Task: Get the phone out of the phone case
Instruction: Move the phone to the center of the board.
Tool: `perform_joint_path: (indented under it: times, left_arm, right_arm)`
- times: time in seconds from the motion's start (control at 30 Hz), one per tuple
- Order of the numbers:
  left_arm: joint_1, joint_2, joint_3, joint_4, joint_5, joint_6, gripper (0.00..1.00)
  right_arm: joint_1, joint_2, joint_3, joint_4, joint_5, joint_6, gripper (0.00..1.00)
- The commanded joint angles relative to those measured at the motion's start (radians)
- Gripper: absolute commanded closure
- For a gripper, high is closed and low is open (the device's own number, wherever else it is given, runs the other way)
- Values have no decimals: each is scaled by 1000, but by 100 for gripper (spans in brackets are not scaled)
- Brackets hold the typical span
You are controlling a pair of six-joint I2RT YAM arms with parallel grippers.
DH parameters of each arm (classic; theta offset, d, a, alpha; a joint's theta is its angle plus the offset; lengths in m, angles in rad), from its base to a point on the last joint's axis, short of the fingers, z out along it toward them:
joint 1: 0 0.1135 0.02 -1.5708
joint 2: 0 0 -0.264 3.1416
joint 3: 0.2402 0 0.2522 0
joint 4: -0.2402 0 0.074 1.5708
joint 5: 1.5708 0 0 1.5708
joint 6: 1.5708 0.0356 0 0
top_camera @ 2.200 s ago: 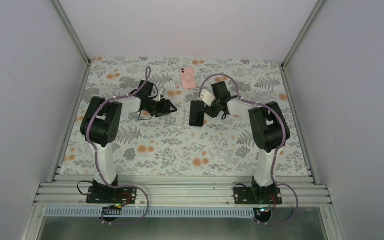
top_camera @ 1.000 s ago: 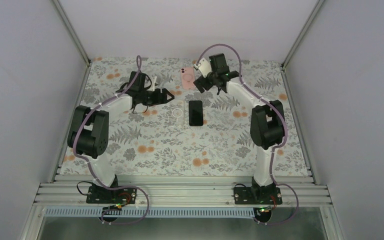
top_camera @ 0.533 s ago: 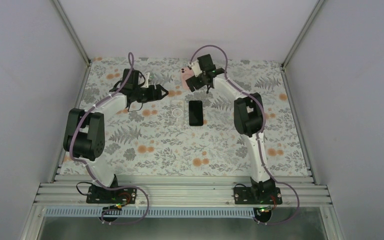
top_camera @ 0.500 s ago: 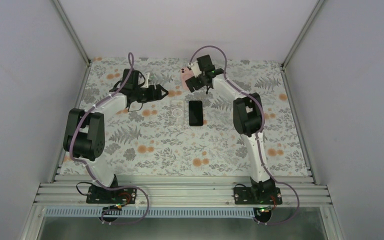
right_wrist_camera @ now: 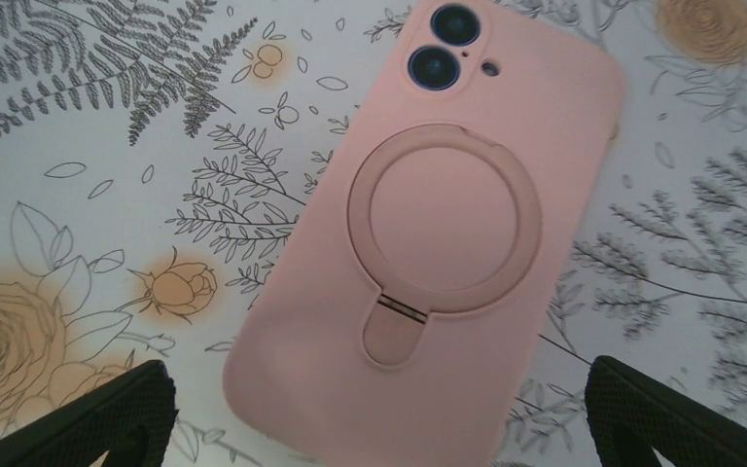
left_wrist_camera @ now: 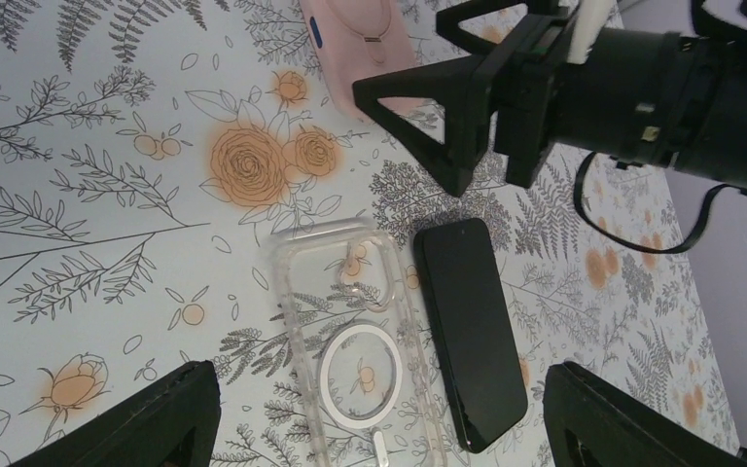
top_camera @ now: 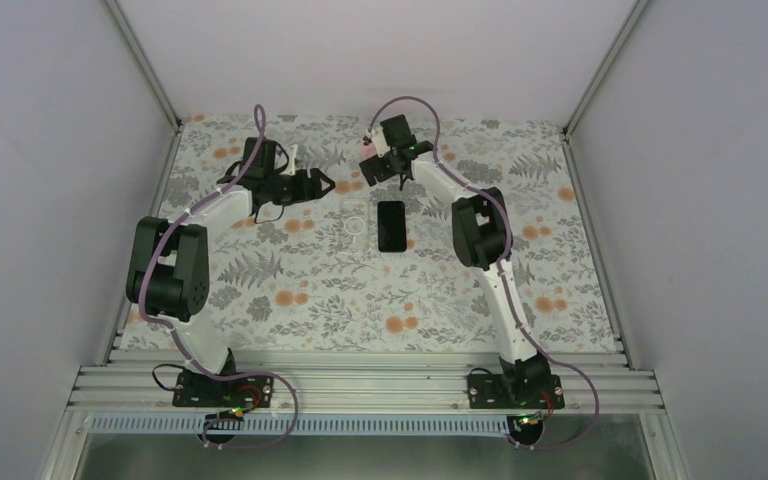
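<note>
Pink case (right_wrist_camera: pixel 428 243) with the phone (right_wrist_camera: pixel 436 68) apparently inside it, only the camera lenses showing through the cut-out. It lies back-up and flat on the floral table (top_camera: pixel 290 290), at the far centre. The right gripper (right_wrist_camera: pixel 379 399) hovers over it, jaws spread wider than the case and holding nothing; how close the fingers are to the cloth cannot be told. The left gripper (left_wrist_camera: pixel 379 389), likewise wide and empty, hangs to the left. It overlooks a clear case (left_wrist_camera: pixel 355 341) and a bare black phone (left_wrist_camera: pixel 470 331), which lie side by side just nearer than the pink case.

Likely hazards:
- **Skidding.** The pink case lies flush on the cloth and offers no edge to get under, so closing fingers may skid or turn it instead of lifting it.
- **No separation.** A squeeze across the long sides would probably clamp case and phone together, and nothing would come apart.
- **Snagging.** The ring stand (right_wrist_camera: pixel 443 219) on the back could catch a fingertip.
- **Crowding.** Both arms work close together at the far centre. If the left gripper comes in to help, it could strike the right arm or sweep the black phone and clear case aside.
</note>
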Motion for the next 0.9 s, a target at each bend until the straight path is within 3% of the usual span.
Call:
perform_joint_path:
  times: [0.0, 0.4, 0.57, 0.87]
  left_arm:
    - [11, -15, -1, 24, 12, -4, 17]
    - [19, -25, -10, 28, 11, -10, 17]
    - [25, -37, -20, 30, -2, -8, 17]
    - [27, -48, -27, 33, -5, -11, 17]
  right_arm:
    - [12, 57, 52, 30, 12, 39, 1]
    - [15, 128, 72, 72, 92, 67, 1]
    - [-17, 114, 39, 42, 68, 70, 20]
    - [-105, 0, -129, -14, -14, 17, 32]
